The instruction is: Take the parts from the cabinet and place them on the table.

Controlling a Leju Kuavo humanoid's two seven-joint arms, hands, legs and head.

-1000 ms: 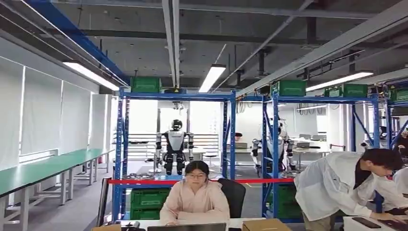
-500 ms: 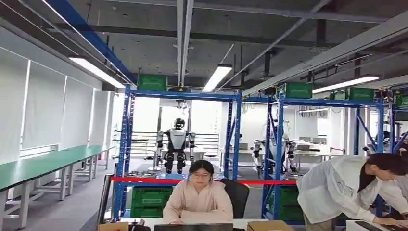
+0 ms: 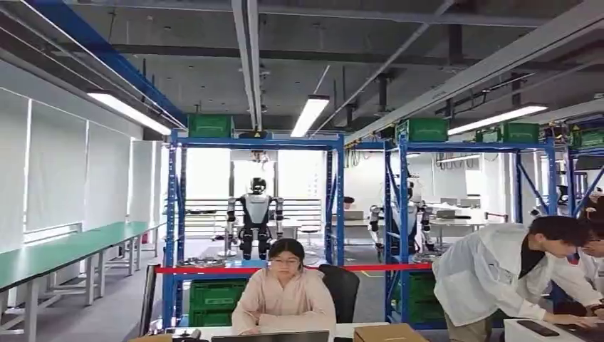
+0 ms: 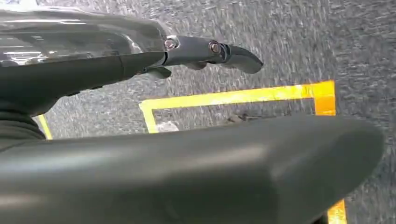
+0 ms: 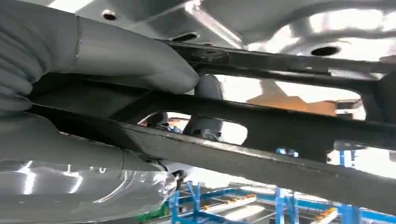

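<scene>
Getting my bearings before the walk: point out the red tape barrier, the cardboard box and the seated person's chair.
red tape barrier (image 3: 214, 269): head view, left stretch of the band.
cardboard box (image 3: 388, 333): head view, top face.
chair (image 3: 347, 288): head view, dark backrest.

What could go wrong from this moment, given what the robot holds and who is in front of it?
1. The right hand grips a dark metal frame part; with the head view aimed high, the robot cannot watch it, so a slip might go unnoticed.
2. A seated person and a person bending over a desk are ahead; walking on with the part risks contact.
3. The left hand hangs over the floor's yellow tape, and whether it holds anything cannot be told.
</scene>
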